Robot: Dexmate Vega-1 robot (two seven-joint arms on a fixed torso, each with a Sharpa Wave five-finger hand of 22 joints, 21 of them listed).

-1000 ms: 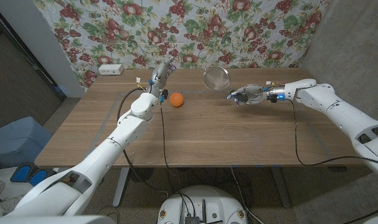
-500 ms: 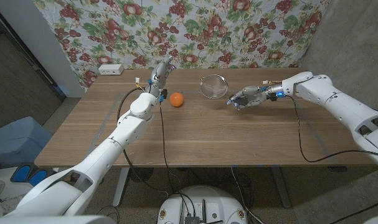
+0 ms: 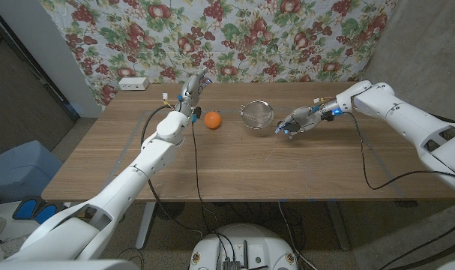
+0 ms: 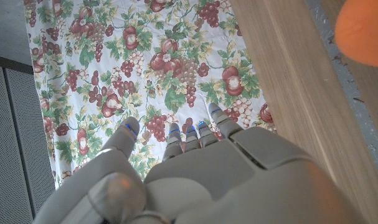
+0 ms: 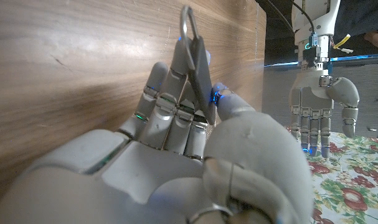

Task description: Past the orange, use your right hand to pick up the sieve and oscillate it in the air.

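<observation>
The right hand point(image 3: 300, 120) clamps its fingers point(image 5: 176, 93) on the handle of the sieve point(image 3: 257, 115), just above the tabletop point(image 3: 234, 161), right of the orange point(image 3: 212, 119). The left hand point(image 3: 192, 88) hovers behind the orange, fingers slightly apart.

The round wire-mesh metal sieve point(image 3: 257, 115) sits at 3 o'clock of the round orange fruit point(image 3: 212, 119) on the wooden table point(image 3: 234, 161). The right hand point(image 3: 300, 120) grips its handle. The left hand point(image 3: 193, 88) stands at 11 o'clock of the fruit.
</observation>
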